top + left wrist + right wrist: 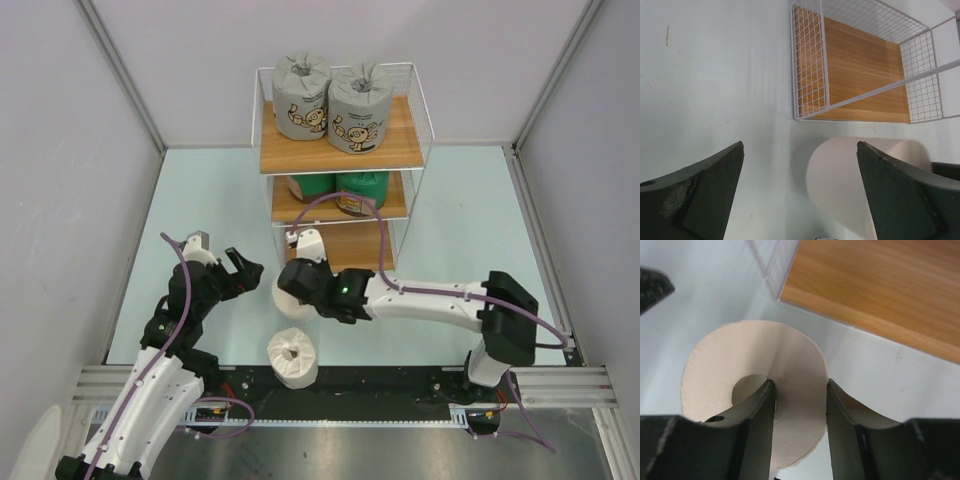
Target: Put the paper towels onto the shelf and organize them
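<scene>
White roll (790, 360), seemingly just before shelf (880, 290)

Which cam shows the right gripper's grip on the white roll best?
Right wrist. There the right gripper pinches the wall of the white roll, one finger in its centre hole, one outside. Top external: the gripper covers most of the roll, so the grip is hidden. Left wrist: only the roll's side, no contact visible.

Bright, even, diffuse light with no glare. A soft shadow lies beside the roll (840, 185). Wrist views blur their near fingers (695, 195).
</scene>
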Controlling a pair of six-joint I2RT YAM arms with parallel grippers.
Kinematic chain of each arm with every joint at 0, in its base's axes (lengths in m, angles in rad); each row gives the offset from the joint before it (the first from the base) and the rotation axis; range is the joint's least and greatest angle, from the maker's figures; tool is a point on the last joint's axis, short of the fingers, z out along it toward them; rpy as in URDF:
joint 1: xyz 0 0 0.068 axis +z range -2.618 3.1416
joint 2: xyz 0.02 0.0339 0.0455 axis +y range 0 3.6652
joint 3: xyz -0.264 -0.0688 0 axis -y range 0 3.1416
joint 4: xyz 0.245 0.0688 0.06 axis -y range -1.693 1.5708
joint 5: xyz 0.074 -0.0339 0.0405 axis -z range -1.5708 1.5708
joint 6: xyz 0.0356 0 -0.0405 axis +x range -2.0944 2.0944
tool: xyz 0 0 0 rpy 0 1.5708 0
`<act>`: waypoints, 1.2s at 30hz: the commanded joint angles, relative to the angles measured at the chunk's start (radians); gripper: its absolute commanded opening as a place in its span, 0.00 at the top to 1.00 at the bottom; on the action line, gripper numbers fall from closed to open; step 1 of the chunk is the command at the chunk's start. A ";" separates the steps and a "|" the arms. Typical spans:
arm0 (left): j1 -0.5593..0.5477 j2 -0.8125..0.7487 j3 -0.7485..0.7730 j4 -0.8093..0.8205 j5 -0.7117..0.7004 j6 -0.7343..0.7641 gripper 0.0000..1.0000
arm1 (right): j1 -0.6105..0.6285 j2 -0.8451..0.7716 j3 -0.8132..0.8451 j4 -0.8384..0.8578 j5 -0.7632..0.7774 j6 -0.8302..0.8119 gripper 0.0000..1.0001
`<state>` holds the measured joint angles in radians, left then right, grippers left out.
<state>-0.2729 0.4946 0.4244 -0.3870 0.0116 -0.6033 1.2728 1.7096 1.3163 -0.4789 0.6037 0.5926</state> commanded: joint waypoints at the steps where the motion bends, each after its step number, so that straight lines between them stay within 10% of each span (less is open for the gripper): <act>1: -0.005 -0.007 -0.004 0.022 0.011 -0.016 0.00 | -0.053 -0.136 -0.038 0.036 0.126 0.010 0.67; 36: -0.006 -0.001 -0.001 0.019 0.011 -0.016 0.00 | -0.179 -0.229 -0.457 0.874 0.309 -0.312 0.71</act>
<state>-0.2729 0.4969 0.4240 -0.3859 0.0116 -0.6033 1.0901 1.4754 0.8814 0.1799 0.8379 0.3012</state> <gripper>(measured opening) 0.996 0.438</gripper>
